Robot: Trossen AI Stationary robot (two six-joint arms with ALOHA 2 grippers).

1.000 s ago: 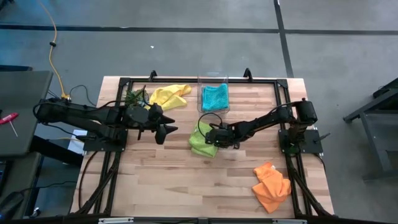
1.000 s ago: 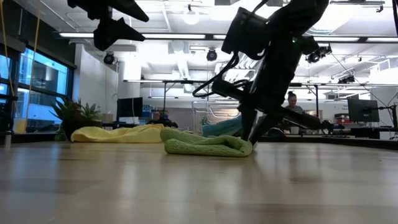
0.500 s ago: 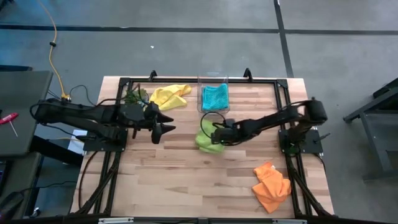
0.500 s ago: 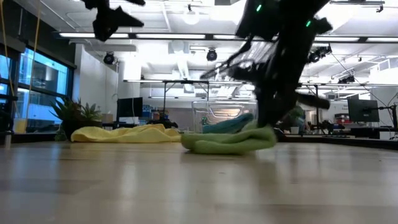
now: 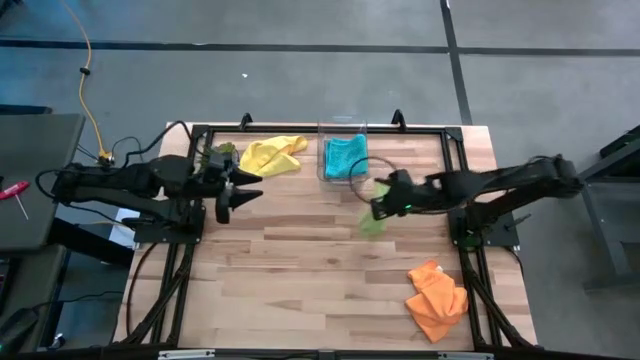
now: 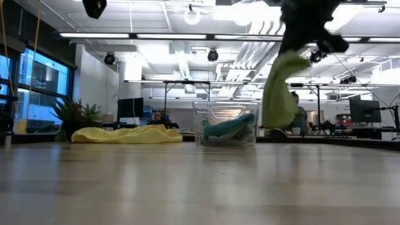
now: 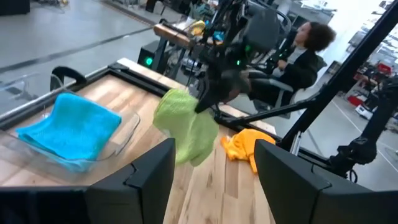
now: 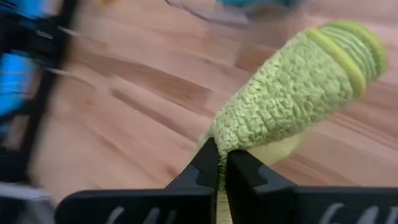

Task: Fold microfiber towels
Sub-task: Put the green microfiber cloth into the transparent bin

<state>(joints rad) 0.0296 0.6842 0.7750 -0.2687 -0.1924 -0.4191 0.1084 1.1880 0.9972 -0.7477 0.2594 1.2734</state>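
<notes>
While the left gripper waits over the worktop near the yellow towel, its fingers stand well apart and hold nothing. Just right of it, the teal towel lies in the clear box. Farther right, the right gripper has its fingers pinched tight on one edge of the lime towel, which hangs clear of the wood. With so little cloth caught, I'd say it could slip free, or land bunched instead of flat. The orange towel lies crumpled at the near right.
</notes>
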